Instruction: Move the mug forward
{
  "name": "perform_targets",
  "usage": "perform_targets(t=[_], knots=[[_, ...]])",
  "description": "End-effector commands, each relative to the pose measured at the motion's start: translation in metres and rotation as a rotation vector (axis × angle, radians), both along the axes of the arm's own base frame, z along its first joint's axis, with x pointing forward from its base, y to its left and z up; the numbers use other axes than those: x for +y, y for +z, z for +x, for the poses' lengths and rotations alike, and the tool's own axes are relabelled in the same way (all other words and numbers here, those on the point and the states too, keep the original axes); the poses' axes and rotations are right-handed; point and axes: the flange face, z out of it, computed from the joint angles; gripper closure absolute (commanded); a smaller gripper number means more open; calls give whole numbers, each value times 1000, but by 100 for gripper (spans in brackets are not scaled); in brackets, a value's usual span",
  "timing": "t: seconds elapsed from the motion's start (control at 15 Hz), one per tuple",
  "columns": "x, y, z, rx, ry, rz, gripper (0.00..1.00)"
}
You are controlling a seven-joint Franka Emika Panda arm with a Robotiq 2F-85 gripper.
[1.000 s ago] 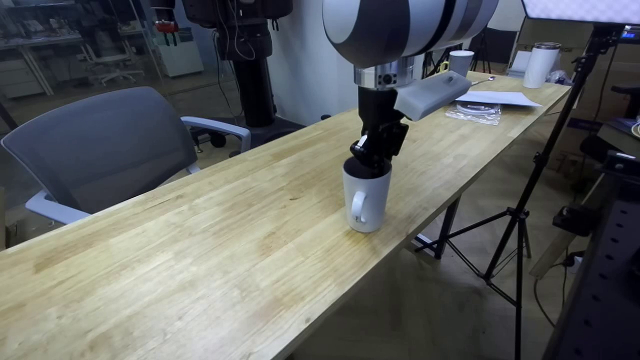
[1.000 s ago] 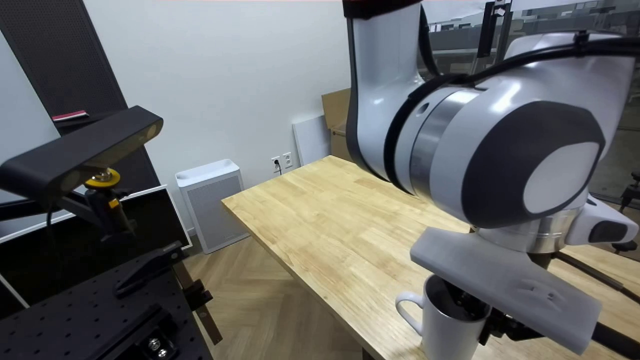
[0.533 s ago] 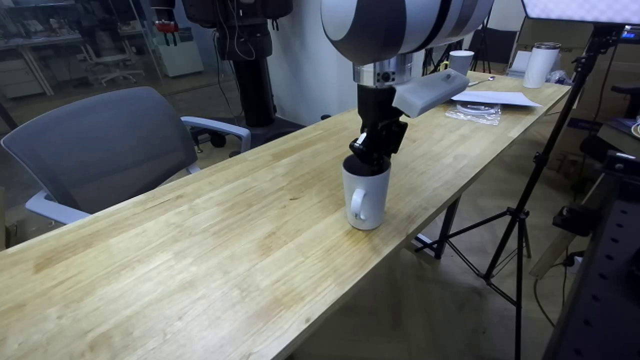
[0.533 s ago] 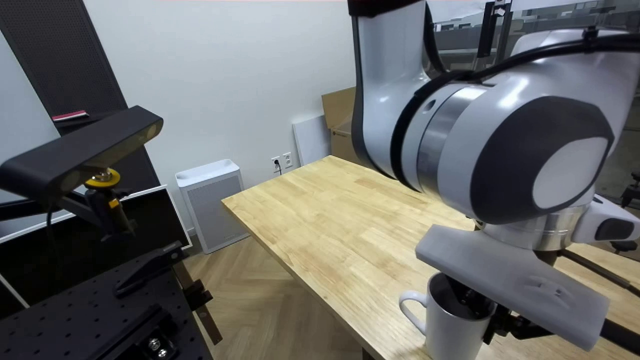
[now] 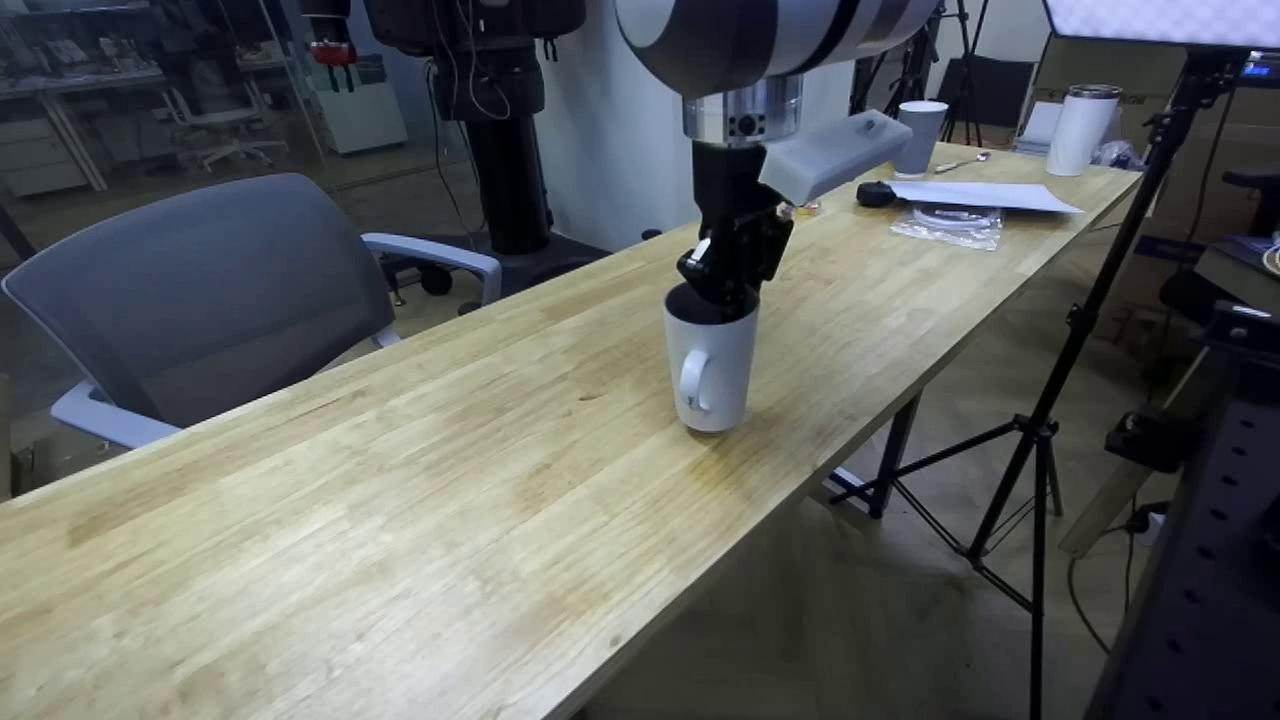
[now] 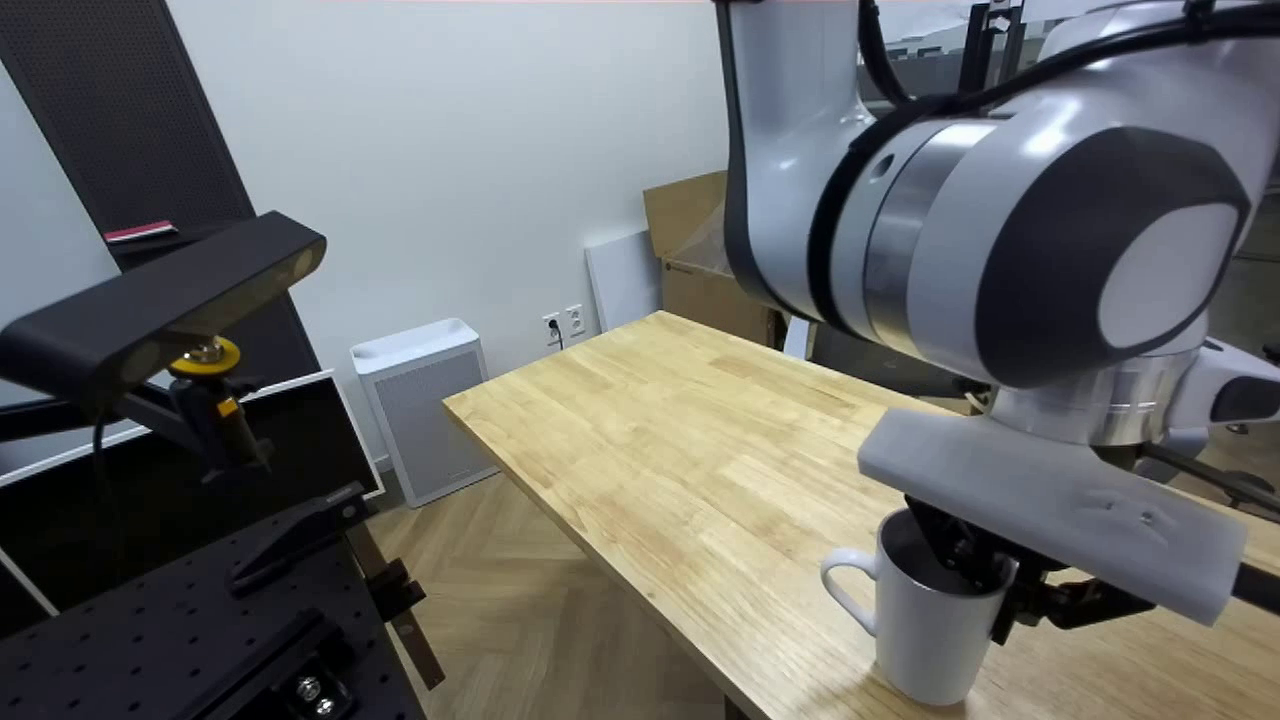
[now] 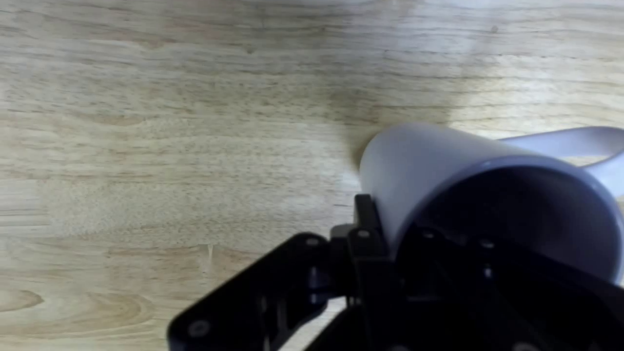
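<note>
Pale wooden table underneath. At closest range, my gripper pinches the mug by one side wall: one jaw inside, the other outside. The mug is roughly upright near the table's long edge; base contact cannot be confirmed. Judged risk: the off-centre hold could let the mug swivel, or tip should its base drag. Higher up, my arm bends over it, wrist pointing down.

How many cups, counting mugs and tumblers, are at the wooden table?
3: white mug, gripped by the end effector; grey cup and white tumbler, both beyond the paper in an exterior view. Others may be hidden.
</note>
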Motion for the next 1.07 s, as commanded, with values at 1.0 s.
perform_targets(t=[1.0], knots=[[-9, 9, 69, -57, 8, -28, 98]])
